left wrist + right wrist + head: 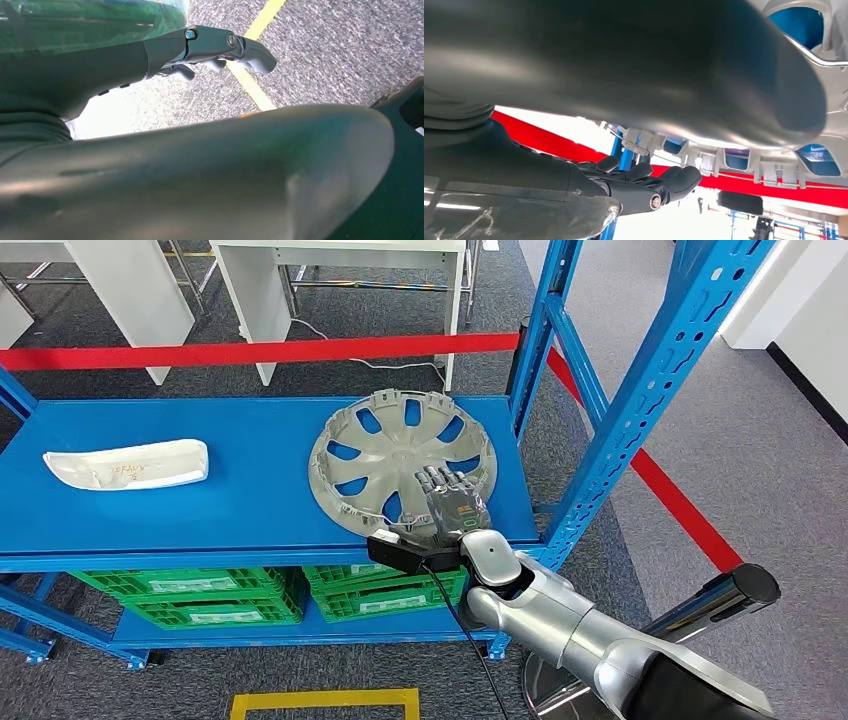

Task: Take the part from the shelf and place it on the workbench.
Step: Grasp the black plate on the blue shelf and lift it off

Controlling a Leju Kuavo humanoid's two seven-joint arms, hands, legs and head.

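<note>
In the head view, the right hand [455,502] is seen laid over the near rim of the grey wheel cover [400,462], which lies flat on the blue shelf [230,440]. The fingers [441,480] are stretched forward across the cover's surface, toward its middle. Whether the rim is actually grasped cannot be told from this view. Well off to the left of the hand, a white curved part [128,463] is seen lying on the same shelf board, apart from the cover. Below the hand, on the lower shelf level, green crates [290,592] are stacked. Beyond the hand and the shelf, a red tape barrier [250,350] is stretched across, with white tables [340,260] behind it. A blue upright post [655,380] of the shelf stands just to the right of the hand.

In the left wrist view, the left hand [215,50] is seen hanging over grey carpet, with nothing in it and its fingers loosely extended and apart. A yellow floor line [252,85] runs beneath the fingertips.

In the right wrist view, the right hand is seen close up: the thick thumb lies along one side of the view, and the dark fingers [644,177] are spread on the other side. The cover's clip-lined rim is seen beyond them.
</note>
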